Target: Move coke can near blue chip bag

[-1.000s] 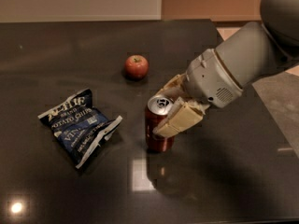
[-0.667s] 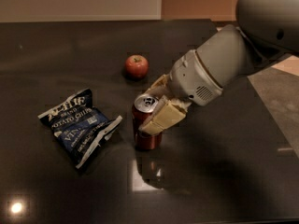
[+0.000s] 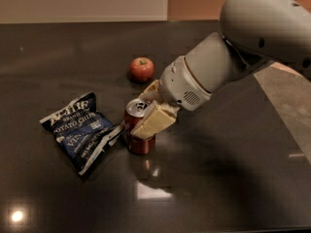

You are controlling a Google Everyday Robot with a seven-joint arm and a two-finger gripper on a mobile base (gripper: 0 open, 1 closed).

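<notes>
The coke can (image 3: 137,139) stands upright on the dark table (image 3: 218,178), its silver top showing. My gripper (image 3: 148,111) reaches in from the right and is opening around the can, one cream finger (image 3: 154,122) across its front right side and the other behind it. The blue chip bag (image 3: 80,130) lies flat just left of the can. The bag's right edge almost touches the can.
A red apple (image 3: 142,69) sits behind the can, further back on the table. My grey arm (image 3: 252,38) fills the upper right. A lighter floor strip (image 3: 286,106) marks the table's right edge.
My gripper has carried the coke can to the left, from mid-table to right beside the blue chip bag. The bag and apple have not moved.
</notes>
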